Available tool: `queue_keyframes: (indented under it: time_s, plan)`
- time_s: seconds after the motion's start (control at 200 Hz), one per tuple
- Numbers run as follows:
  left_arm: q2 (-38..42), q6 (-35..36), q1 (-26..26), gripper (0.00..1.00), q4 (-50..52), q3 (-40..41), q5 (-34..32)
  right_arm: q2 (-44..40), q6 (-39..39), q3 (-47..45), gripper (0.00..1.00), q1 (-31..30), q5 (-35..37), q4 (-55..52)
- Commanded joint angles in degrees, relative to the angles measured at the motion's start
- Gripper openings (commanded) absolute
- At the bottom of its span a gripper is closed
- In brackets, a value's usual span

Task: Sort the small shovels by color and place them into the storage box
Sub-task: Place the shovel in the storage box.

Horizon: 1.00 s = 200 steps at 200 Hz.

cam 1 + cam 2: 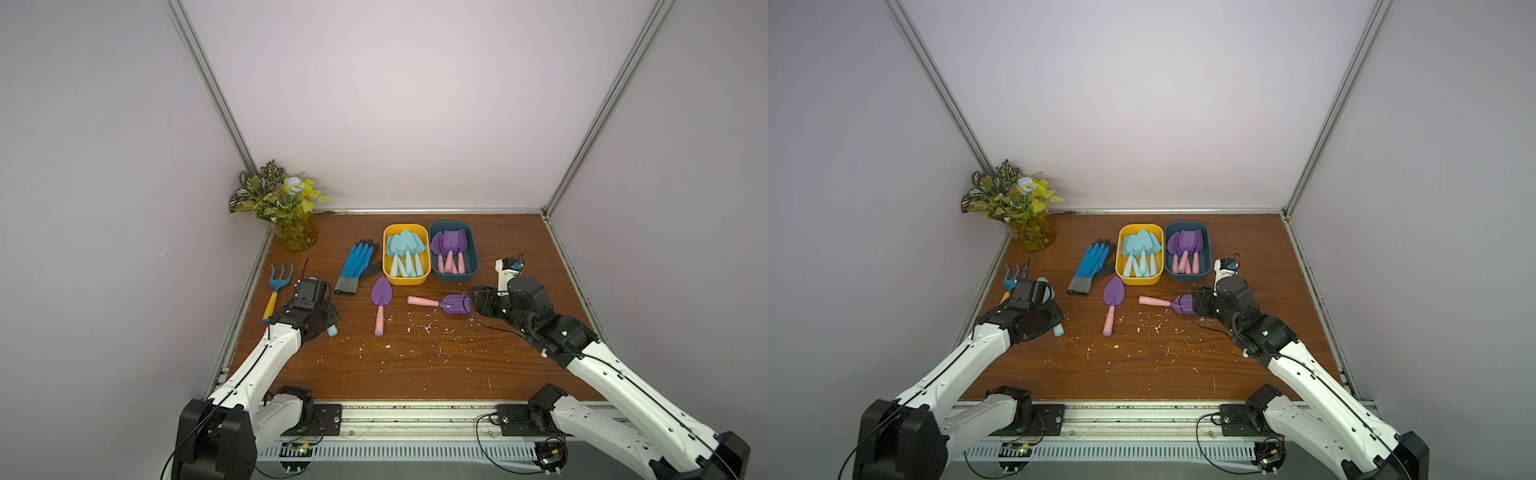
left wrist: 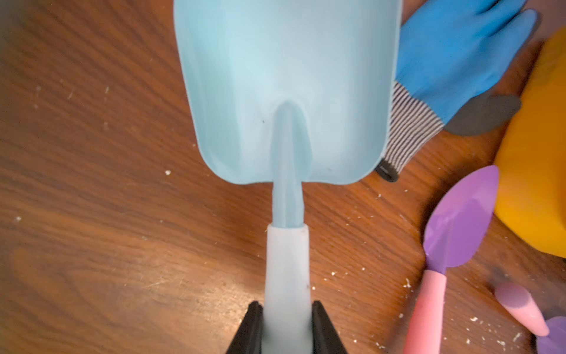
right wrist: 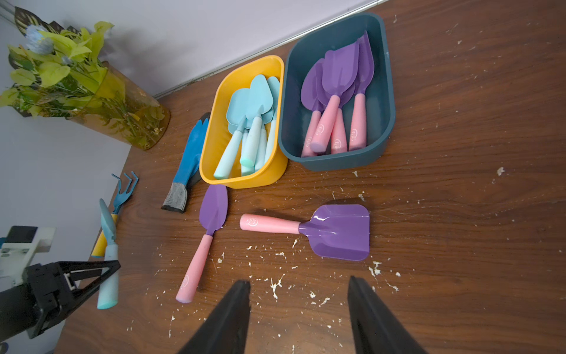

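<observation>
My left gripper (image 2: 288, 309) is shut on the pale handle of an aqua shovel (image 2: 288, 92), held over the table's left side, near the rake. My right gripper (image 3: 298, 285) is open and empty, just short of the blade of a square purple shovel (image 3: 340, 231) with a pink handle lying on the table. A pointed purple shovel (image 1: 381, 293) lies to its left. At the back, a yellow storage box (image 1: 405, 281) holds several aqua shovels. Beside it, a dark blue box (image 1: 455, 277) holds several purple ones.
A blue work glove (image 1: 357, 262) lies left of the yellow box. A blue rake with a yellow handle (image 1: 279, 280) lies at the left edge, and a potted plant (image 1: 295, 237) stands in the back left corner. White flecks litter the wooden table (image 1: 415, 365). Walls close three sides.
</observation>
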<state>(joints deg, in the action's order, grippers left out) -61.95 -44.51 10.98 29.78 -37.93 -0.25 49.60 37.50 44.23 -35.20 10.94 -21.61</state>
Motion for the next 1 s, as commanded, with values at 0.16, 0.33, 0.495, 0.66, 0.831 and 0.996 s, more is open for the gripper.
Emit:
queue_keyframes:
  time_s: [0.16,0.33,0.495,0.66,0.831,0.996]
  plan:
    - [-5.49,5.82,6.65,0.10,-0.65,-8.57,-3.13,0.18,0.46,1.97,0.57,-0.29,3.06,-0.81]
    - [-11.84,7.21,11.81,0.10,-0.59,-16.06,-4.49,0.59,-1.08,2.35,0.57,-0.25,3.60,-0.97]
    - [-20.74,8.93,15.17,0.09,0.16,-25.14,-4.05,-0.87,-1.60,1.76,0.57,-0.30,3.86,-1.49]
    - [-31.01,11.64,18.29,0.08,3.95,-38.32,-3.96,-3.11,-2.67,0.90,0.57,-0.27,5.57,-2.56]
    - [-40.02,13.77,19.33,0.08,6.71,-51.70,-2.00,-4.51,-3.83,0.18,0.57,-0.26,6.20,-2.65]
    - [-47.30,14.94,19.83,0.07,8.45,-60.66,0.01,-5.35,-3.75,-0.30,0.57,-0.32,4.88,-2.14]
